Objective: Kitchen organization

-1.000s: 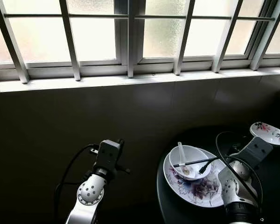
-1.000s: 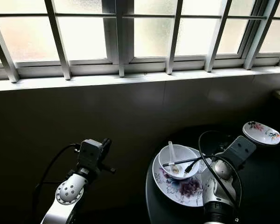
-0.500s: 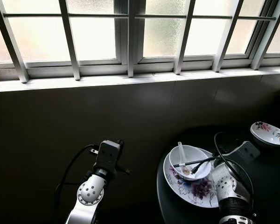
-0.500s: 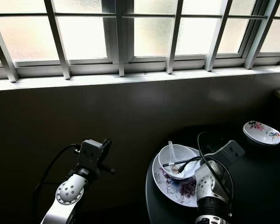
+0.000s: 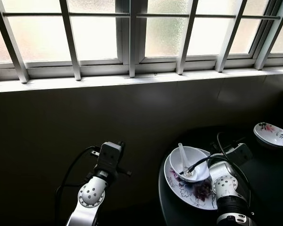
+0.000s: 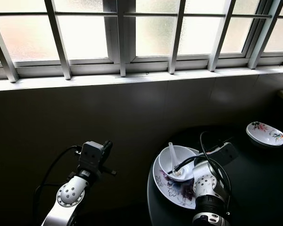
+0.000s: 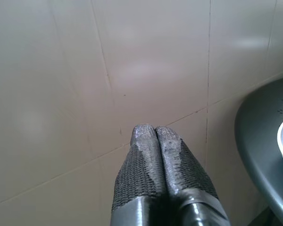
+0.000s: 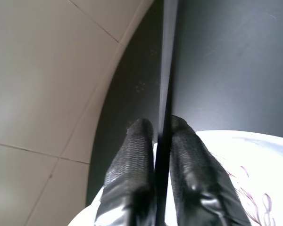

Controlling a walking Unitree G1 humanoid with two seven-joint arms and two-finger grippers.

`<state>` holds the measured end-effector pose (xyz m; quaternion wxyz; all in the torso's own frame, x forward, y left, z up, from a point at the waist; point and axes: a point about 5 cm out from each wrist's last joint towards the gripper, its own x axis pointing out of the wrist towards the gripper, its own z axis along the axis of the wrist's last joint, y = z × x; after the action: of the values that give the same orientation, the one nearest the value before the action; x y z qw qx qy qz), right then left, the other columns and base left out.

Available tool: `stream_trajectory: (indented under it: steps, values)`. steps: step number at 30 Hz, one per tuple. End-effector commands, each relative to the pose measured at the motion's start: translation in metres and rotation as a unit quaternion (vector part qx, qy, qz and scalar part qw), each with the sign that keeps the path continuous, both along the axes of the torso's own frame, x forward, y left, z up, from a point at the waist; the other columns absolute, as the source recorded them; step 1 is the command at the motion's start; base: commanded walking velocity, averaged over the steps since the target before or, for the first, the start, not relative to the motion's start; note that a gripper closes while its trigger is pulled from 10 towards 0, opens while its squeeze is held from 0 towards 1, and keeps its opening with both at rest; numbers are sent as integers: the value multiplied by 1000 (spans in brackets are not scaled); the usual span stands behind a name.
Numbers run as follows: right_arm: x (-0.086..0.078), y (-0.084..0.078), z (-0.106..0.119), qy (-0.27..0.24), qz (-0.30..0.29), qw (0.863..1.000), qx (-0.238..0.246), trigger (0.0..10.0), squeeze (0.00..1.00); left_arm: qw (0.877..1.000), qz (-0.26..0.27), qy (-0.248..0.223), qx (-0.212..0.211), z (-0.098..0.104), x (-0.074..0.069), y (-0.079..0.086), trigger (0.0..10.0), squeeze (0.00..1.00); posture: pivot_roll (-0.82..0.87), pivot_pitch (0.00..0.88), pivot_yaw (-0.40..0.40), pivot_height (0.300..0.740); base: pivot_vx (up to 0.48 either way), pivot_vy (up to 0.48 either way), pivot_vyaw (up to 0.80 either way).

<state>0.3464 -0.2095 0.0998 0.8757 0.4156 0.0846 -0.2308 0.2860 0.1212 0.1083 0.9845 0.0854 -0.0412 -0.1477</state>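
A white bowl (image 5: 189, 159) with a white spoon (image 5: 182, 155) in it sits on a floral plate (image 5: 194, 192) at the near left edge of a dark round table (image 5: 269, 181). My right arm (image 5: 225, 181) bends low just right of the bowl. In the right wrist view my right gripper (image 8: 161, 125) is shut on thin black chopsticks (image 8: 166, 70), which run out past the fingertips over the plate (image 8: 236, 165) and the table. My left gripper (image 7: 154, 128) is shut on nothing, held up facing the tiled wall.
A small floral dish (image 5: 272, 134) sits at the table's far right. A tiled wall (image 5: 85, 117) under a barred window (image 5: 132, 37) closes the front. The table edge (image 7: 254, 155) lies to the left gripper's right.
My right arm has dropped and swung left toward the bowl. The chopsticks that lay across the bowl's rim no longer lie flat. The left arm has not moved.
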Motion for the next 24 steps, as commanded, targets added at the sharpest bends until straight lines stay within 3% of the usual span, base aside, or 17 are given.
stream_trajectory:
  steps: [1,16,17,20,24]
  values:
    - [3,1,10,-26,-1,1000,9,0,0,1000,-2,-4,5,0,1,-1,10000,0,39,0,-54,740,0,0,0]
    - [9,5,48,-106,6,994,4,0,0,1000,-3,-1,9,-2,2,-1,10000,0,35,0,-51,740,0,0,0]
    - [11,9,71,-152,22,988,-3,0,0,1000,-2,1,10,-3,2,-1,10000,0,35,0,-50,740,0,0,0]
    - [13,27,108,-228,89,968,-49,0,0,1000,5,8,8,-6,1,3,10000,0,32,0,-48,740,0,0,0]
    - [11,41,115,-249,133,955,-87,0,0,1000,19,21,0,-10,1,9,10000,0,30,0,-47,740,0,0,0]
